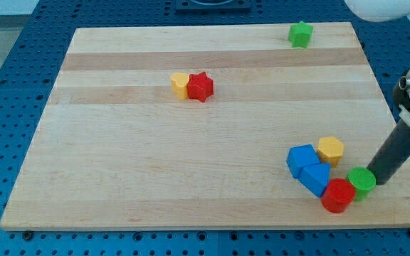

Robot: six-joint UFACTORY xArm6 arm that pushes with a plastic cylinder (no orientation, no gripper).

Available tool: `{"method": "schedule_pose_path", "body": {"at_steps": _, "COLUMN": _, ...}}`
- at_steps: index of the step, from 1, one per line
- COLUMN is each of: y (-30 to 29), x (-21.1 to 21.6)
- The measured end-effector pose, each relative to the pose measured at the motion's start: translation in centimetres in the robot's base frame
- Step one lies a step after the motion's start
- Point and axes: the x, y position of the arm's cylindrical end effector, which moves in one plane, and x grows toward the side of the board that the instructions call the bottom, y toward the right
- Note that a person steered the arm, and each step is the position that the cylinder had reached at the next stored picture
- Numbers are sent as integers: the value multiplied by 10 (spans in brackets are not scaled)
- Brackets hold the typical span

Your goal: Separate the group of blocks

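No gripper on this rig, only a rod, so nothing held. My tip [374, 183] sits touching or just beside the green cylinder [362, 179], at the right of the cluster near the surface [191, 156] bottom edge: red cylinder [338, 195], two blue blocks [308, 169], yellow hexagon [330, 151]. Risk: pushing leftward packs the group tighter; pushing downward could send the green or red cylinder off the edge.

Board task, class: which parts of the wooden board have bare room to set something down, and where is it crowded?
Free: the whole left side, left of the yellow block and red star; also the middle band between that pair and the bottom-right cluster. Crowded: bottom right, where two blue blocks, yellow hexagon, red cylinder, green cylinder and my tip bunch.
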Motion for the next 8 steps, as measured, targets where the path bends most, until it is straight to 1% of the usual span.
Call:
{"method": "schedule_pose_path", "body": {"at_steps": 1, "y": 9, "x": 33}}
{"method": "schedule_pose_path", "body": {"at_steps": 2, "y": 12, "x": 42}}
{"method": "schedule_pose_path", "body": {"at_steps": 3, "y": -6, "x": 53}}
{"method": "schedule_pose_path", "body": {"at_steps": 6, "y": -16, "x": 44}}
{"method": "schedule_pose_path", "body": {"at_steps": 8, "y": -54, "x": 42}}
